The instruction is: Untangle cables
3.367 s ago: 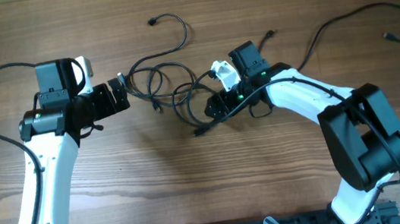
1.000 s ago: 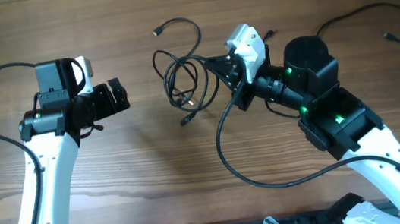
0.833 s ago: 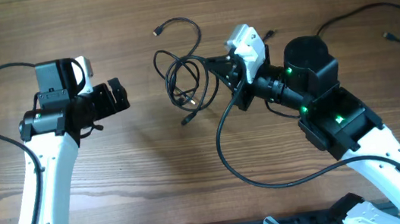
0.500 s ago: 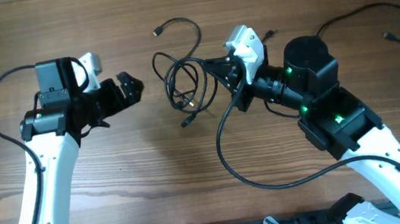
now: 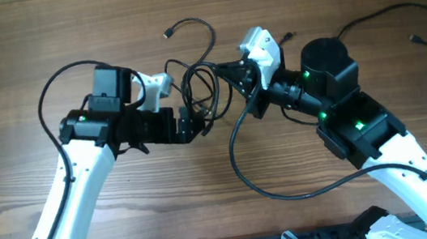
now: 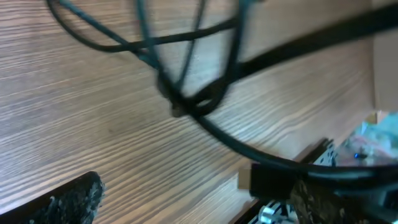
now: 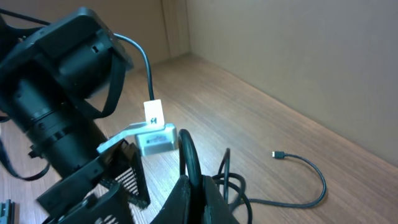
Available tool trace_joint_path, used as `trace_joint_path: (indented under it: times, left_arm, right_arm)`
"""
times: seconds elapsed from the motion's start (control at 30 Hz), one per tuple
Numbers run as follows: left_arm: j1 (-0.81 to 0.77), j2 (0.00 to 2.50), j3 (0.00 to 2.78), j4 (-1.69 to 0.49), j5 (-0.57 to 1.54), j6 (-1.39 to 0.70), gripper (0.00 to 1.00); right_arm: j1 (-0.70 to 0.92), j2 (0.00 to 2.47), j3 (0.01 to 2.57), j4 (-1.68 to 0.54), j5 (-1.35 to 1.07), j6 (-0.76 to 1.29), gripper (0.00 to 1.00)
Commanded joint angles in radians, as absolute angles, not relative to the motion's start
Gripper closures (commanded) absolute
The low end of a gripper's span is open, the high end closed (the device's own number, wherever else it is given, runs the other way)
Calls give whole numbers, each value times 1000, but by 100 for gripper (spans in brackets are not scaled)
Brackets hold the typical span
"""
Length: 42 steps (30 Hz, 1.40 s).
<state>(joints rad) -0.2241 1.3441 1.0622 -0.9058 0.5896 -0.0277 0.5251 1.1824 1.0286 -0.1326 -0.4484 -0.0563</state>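
The cables (image 5: 199, 93) form a black tangle of loops in the middle of the table, lifted at their right side. My right gripper (image 5: 225, 82) is shut on one loop of them, and in the right wrist view that strand (image 7: 188, 155) rises straight out of the pinched fingers (image 7: 198, 190). My left gripper (image 5: 191, 125) is open at the tangle's lower left edge. In the left wrist view the crossed cables (image 6: 186, 102) hang blurred ahead of its wide-apart fingertips (image 6: 78, 200), with nothing between them. One plug end (image 5: 166, 34) lies beyond the tangle.
A separate black cable (image 5: 396, 12) lies at the far right with its plug (image 5: 414, 38) on the wood. The right arm's own thick wire (image 5: 239, 165) loops over the table below the tangle. The left arm's body (image 7: 59, 118) stands close beside the right gripper.
The left arm has swung right and toward the near edge, bringing its open gripper from well left of the tangle to its lower left edge. The right gripper has closed and risen, shut on the loop.
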Motion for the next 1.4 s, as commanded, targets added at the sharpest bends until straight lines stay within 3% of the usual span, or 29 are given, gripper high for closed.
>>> trace_joint_path:
  times: [0.0,0.13,0.5,0.67,0.8,1.0,1.37]
  left_arm:
    - [-281,1340,1061,-924,546,26,0]
    - [-306,1342,1060,-995,453,11,0]
    - [-306,1375,1058,-1003,453,16,0]
    - [-306,1388,1058,-946,342,0,0]
    - [-306,1386,1059,-854,165,-155,0]
    - [-344,1343,1059,-746,151,-169,0]
    - [-410,1144,1059,-641,91,-128,0]
  right_arm:
    - [527,1198,1028,-122,-461,-43,96]
    - [527,1198,1028,-114,-461,-22,96]
    - [527,1198,1028,-52,-477,70,96]
    - [527,1198,1028,-62,-476,81,96]
    - [527,1201,1028,-71,-473,83,96]
    - [526,1239,1028,-132,-424,81,96]
    - [526,1345,1028,-111,-702,32,96]
